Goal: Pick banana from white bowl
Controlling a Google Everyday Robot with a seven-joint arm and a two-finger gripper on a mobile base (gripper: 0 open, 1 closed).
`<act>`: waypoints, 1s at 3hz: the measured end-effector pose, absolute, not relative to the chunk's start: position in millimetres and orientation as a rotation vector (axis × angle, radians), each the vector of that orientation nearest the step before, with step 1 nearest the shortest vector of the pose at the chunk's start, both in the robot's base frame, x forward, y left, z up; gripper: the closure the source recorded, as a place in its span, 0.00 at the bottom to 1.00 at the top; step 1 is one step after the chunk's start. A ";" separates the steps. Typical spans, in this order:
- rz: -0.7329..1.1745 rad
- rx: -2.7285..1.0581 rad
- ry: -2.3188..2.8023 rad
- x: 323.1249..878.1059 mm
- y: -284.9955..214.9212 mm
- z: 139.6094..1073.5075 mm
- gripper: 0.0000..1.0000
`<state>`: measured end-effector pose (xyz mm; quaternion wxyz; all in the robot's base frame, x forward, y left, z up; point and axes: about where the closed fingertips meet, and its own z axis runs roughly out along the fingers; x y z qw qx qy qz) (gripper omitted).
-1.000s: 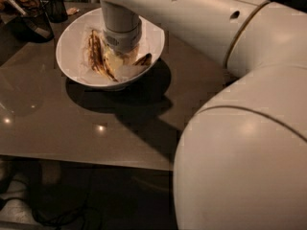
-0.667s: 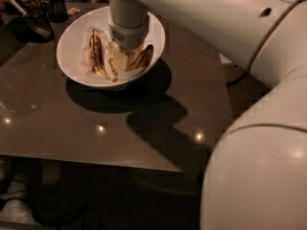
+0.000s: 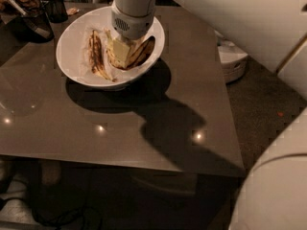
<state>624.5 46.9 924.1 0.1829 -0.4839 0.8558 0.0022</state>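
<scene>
While the pincer (image 3: 121, 51) sits low inside the white bowl (image 3: 72, 35) at the far left of the table (image 3: 201, 90), you are working almost blind. The arm's thick white wrist (image 3: 133, 13) stands straight above it and hides the tip, so you cannot tell whether it is open or closed on anything.

The banana (image 3: 142, 51), a yellow, brown-blotched pair, lies in the right half of the bowl, under and just right of the wrist. Whether it is in the pincer's grip, you cannot see. A single paler banana (image 3: 96, 56) lies apart in the left half, on crumpled white paper (image 3: 86, 35).

The step in hand looks like the grasp or the lift, whether or not the pair is already held. To do it well, be sure the pincer is closed on the pair before it rises. Press gently, because fruit this ripe will likely bruise or split under a hard squeeze. Keep clear of the paper lining, which could come up with the fruit, and of the single banana at left.

Lift straight up until the pair is above the slanted rim before you swing away. A sideways drag may tip the bowl or slide it toward the dark cups (image 3: 56, 7) at the far left corner. Watch that the bowl does not rise with the load.
</scene>
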 end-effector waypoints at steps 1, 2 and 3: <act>0.006 -1.365 2.414 624.4 46.9 924.3 1.00; 0.003 -1.346 2.371 617.9 47.4 955.6 1.00; -0.006 -1.370 2.325 595.0 50.4 993.6 1.00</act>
